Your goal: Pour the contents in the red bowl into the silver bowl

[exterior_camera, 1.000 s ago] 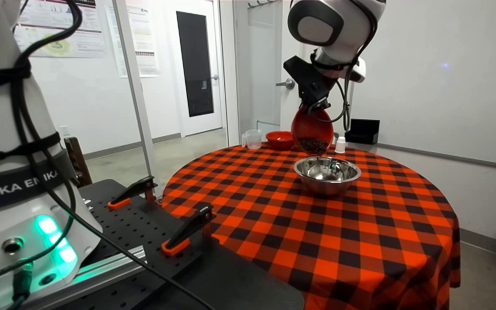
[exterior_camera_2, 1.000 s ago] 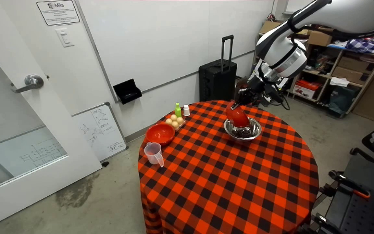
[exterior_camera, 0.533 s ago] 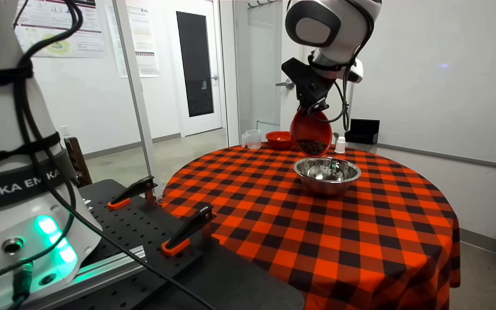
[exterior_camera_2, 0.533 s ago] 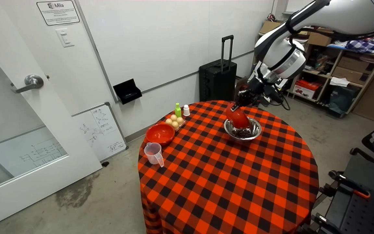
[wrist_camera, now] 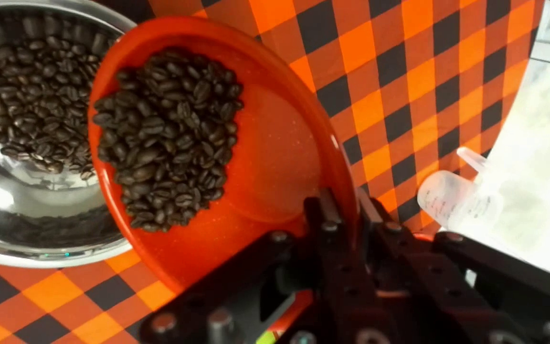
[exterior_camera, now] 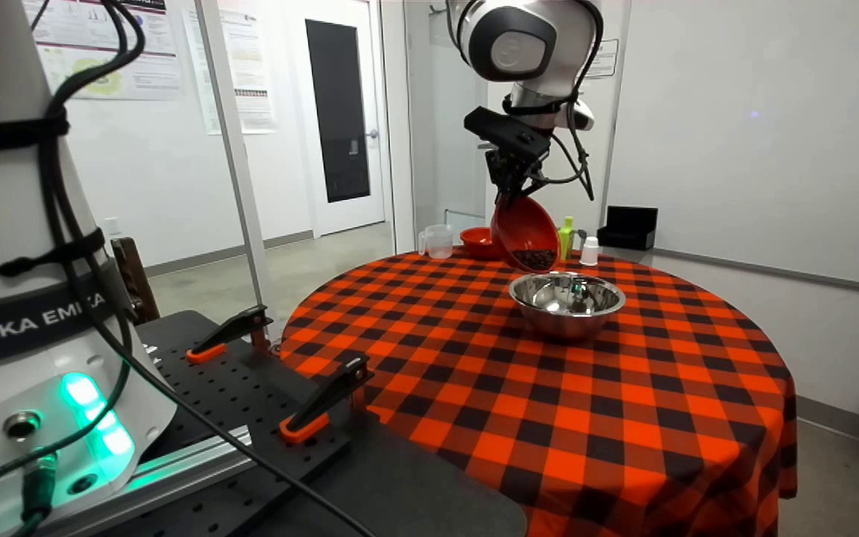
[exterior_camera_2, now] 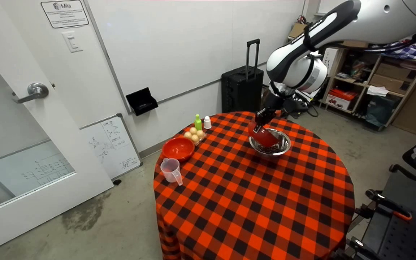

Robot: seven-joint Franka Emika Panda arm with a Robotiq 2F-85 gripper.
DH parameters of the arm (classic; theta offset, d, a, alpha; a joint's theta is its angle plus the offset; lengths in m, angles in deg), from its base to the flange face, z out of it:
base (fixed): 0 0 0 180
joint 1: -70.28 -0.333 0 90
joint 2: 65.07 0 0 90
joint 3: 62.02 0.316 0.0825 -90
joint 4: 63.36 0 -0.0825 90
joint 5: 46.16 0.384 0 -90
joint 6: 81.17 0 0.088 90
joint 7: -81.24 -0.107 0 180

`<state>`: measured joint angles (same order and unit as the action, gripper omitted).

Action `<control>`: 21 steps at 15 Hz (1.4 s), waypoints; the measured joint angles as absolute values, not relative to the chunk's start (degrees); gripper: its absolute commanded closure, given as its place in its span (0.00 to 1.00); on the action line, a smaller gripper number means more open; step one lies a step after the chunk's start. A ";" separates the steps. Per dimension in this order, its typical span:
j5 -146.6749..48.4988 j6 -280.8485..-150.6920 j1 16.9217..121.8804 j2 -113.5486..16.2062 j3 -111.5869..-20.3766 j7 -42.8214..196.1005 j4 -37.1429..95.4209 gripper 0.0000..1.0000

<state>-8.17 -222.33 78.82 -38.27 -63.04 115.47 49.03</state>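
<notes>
Beans [wrist_camera: 174, 138] lie banked against the low lip of the red bowl [wrist_camera: 280, 157], tilted just above the left side of the silver bowl [exterior_camera: 567, 326] in an exterior view, presumably to drop among those already inside. Gripper [wrist_camera: 350, 209] is clamped on the high opposite rim, likely leaving the pouring lip free; arm [exterior_camera_2: 332, 27] reaches in from the right, angling down.

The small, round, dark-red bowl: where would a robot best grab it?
Probably by the bowl's raised rim, from above: its thin edge suits a pinch, and the lower lip, where dark-brown coffee beans gather, is free for pouring into the round silver metal bowl. The black claw grips there now.
</notes>
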 measured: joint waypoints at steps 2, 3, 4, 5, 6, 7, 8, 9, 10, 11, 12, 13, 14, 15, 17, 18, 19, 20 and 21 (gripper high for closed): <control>-14.51 -223.07 77.53 -38.27 -63.00 111.30 49.02 0.97; -18.24 -223.09 77.11 -38.24 -63.02 108.41 49.00 0.97; -21.92 -223.08 76.82 -38.18 -63.04 105.40 48.99 0.97; -25.29 -223.08 76.60 -38.13 -63.12 102.57 48.98 0.97; -28.42 -223.03 76.39 -38.11 -63.30 99.90 48.97 0.97; -31.47 -222.96 76.10 -38.10 -63.63 97.32 48.96 0.97; -34.43 -222.80 75.73 -38.10 -64.04 94.82 48.93 0.97; -37.42 -222.60 75.18 -38.07 -64.55 92.31 48.88 0.97; -40.29 -222.36 74.47 -38.03 -65.07 89.87 48.83 0.97; -42.82 -222.00 73.70 -37.99 -65.47 87.71 48.77 0.97; -45.16 -221.56 72.83 -37.95 -65.75 85.71 48.70 0.97; -47.35 -221.10 71.88 -37.93 -65.92 83.84 48.65 0.97; -49.31 -220.45 70.82 -37.93 -66.01 82.17 48.57 0.97; -51.11 -219.69 69.66 -37.93 -66.01 80.74 48.46 0.97; -54.52 -217.84 66.95 -37.93 -65.88 78.56 48.28 0.97; -56.28 -216.90 65.48 -37.92 -65.74 77.55 48.26 0.97; -57.98 -216.05 63.92 -37.90 -65.56 76.64 48.24 0.97; -59.71 -215.25 62.37 -37.82 -65.29 75.85 48.20 0.97; -61.48 -214.48 60.86 -37.63 -65.01 75.13 48.05 0.97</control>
<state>-61.48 -214.48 60.86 -37.63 -65.01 75.13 48.05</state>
